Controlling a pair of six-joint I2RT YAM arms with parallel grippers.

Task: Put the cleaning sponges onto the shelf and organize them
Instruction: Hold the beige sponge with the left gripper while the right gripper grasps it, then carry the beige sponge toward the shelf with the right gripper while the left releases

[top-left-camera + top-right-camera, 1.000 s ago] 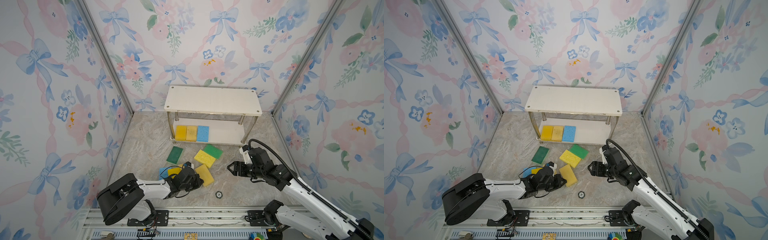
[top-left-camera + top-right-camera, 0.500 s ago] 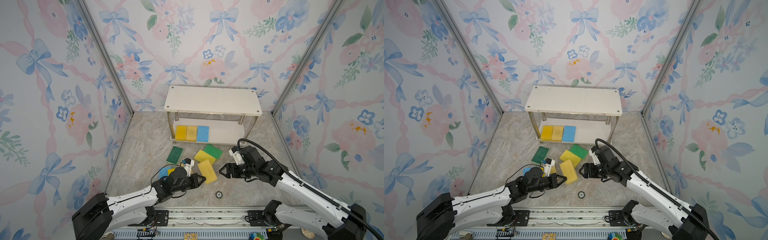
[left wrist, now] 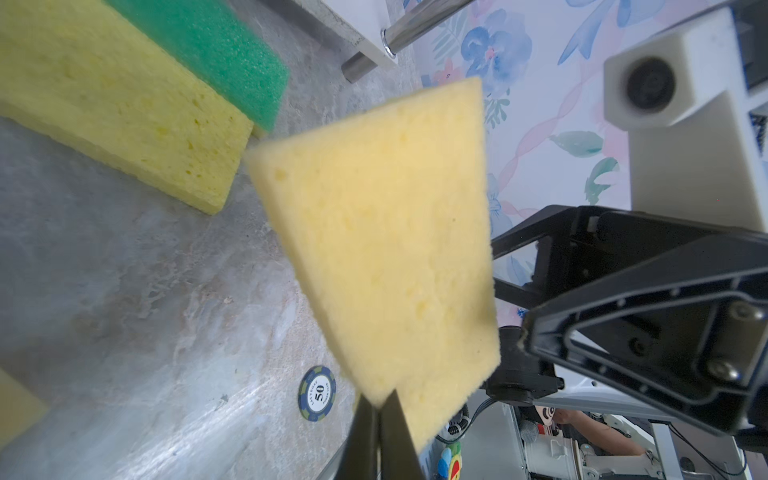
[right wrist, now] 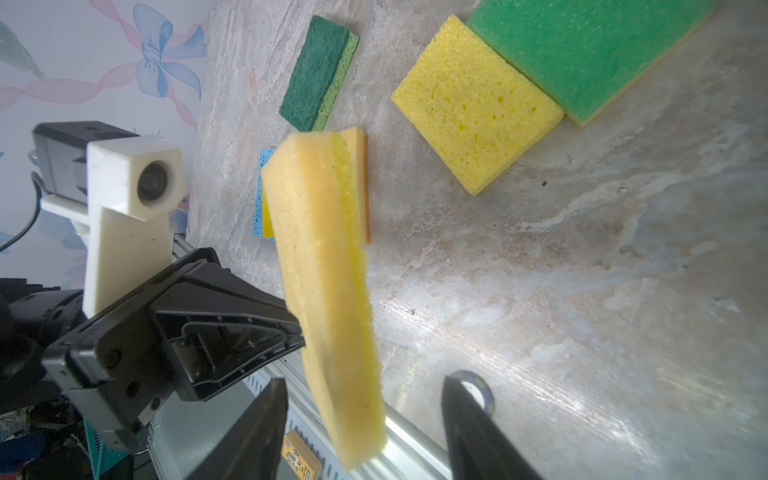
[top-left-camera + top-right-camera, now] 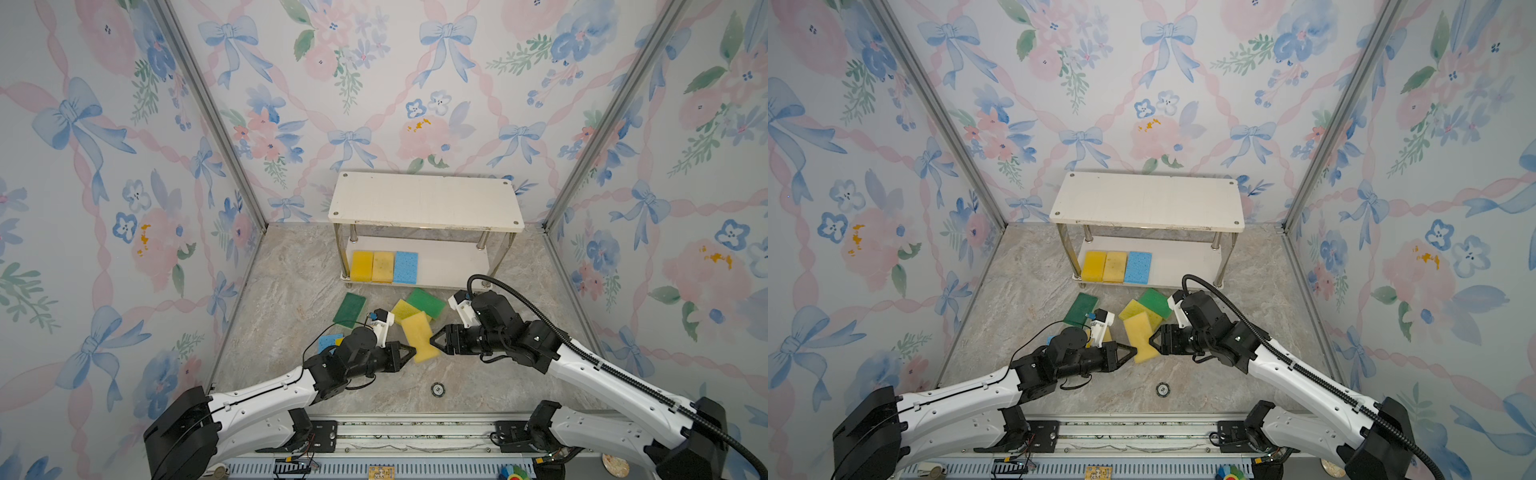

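My left gripper point(image 5: 412, 352) point(image 3: 380, 399) is shut on a corner of a pale yellow sponge point(image 5: 419, 336) point(image 3: 386, 249), holding it on edge above the floor. My right gripper point(image 5: 432, 340) point(image 4: 365, 381) is open, one jaw on each side of that sponge's point(image 4: 328, 291) far edge, touching neither face. The shelf point(image 5: 424, 199) stands at the back; its lower board point(image 5: 453, 262) holds a yellow sponge point(image 5: 361, 266), a tan sponge point(image 5: 383, 267) and a blue sponge point(image 5: 405, 267) side by side. A dark green scourer point(image 5: 349, 309), a yellow sponge point(image 5: 404, 309) and a green sponge point(image 5: 427, 302) lie on the floor.
A blue sponge point(image 5: 327, 343) with a yellow one on it lies partly under my left arm. A small round chip point(image 5: 436, 389) sits near the front rail. Flowered walls close in both sides and the back.
The left gripper has lifted the pale yellow sponge off the floor and tipped it on edge. The right gripper has moved left up to it and its jaws have narrowed.
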